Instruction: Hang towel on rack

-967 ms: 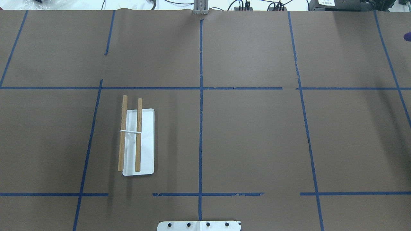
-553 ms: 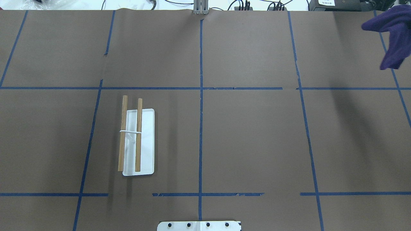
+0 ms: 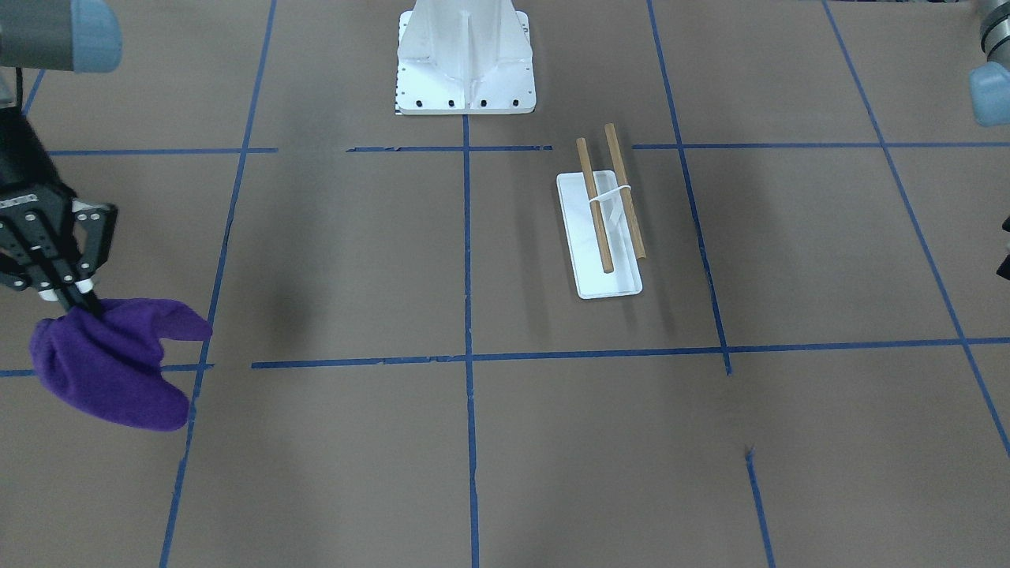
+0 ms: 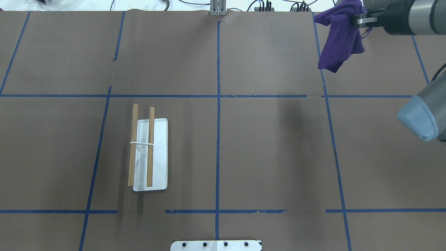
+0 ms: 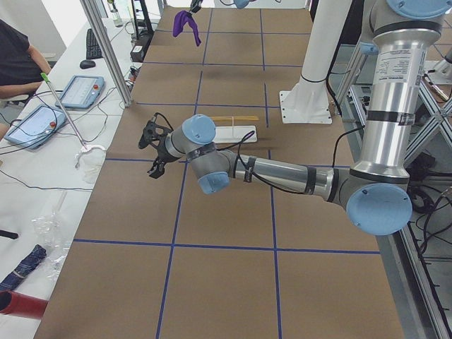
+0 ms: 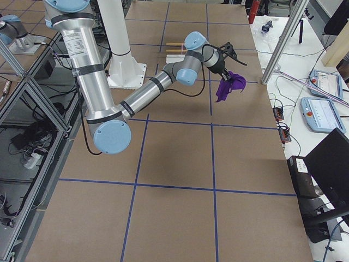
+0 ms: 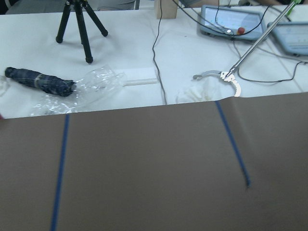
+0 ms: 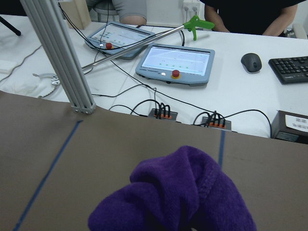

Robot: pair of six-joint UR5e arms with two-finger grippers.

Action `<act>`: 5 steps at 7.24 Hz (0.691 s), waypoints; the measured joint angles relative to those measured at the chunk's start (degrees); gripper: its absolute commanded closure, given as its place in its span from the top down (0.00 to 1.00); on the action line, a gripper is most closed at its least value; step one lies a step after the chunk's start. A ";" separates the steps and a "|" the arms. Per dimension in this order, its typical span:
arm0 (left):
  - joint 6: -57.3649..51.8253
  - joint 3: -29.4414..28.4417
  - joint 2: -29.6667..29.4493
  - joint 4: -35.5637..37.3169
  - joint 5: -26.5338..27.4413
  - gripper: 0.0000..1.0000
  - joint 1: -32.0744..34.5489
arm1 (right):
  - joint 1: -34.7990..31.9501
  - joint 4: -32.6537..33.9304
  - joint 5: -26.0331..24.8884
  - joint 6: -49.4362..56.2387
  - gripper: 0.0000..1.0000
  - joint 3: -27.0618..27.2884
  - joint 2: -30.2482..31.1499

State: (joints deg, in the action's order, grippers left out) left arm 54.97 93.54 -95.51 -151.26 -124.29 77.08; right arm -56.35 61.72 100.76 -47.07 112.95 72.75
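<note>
The rack has two brown dowels over a flat white base and stands left of the table's centre; it also shows in the front view. My right gripper is shut on a bunched purple towel and holds it in the air over the table's far right part. The front view shows the gripper pinching the towel at its top. The towel fills the bottom of the right wrist view. My left gripper shows only in the left side view, over the table's left end; it is open.
The robot's white pedestal stands at the near edge, centre. Blue tape lines divide the brown table cover. Cables, tablets and an aluminium post lie just beyond the far edge. My right arm's elbow hangs over the right side.
My right gripper has come in from the right edge with the towel and moved left along the far side. The rack has not moved.
</note>
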 measured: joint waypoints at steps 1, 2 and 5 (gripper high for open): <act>14.23 0.19 -2.25 -4.79 -0.14 1.00 -3.10 | 4.99 -0.13 -4.22 -5.93 0.00 1.49 -2.33; 29.97 0.33 -5.76 -8.70 -0.19 1.00 -6.72 | 10.22 -0.17 -9.02 -11.57 0.00 2.67 -4.86; 60.74 0.46 -15.44 -11.84 -0.37 1.00 -15.40 | 23.88 -0.22 -20.81 -16.94 0.00 5.58 -10.34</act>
State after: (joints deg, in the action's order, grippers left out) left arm 115.71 94.01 -110.95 -163.10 -124.66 61.68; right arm -32.47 61.50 79.94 -64.01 118.53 62.41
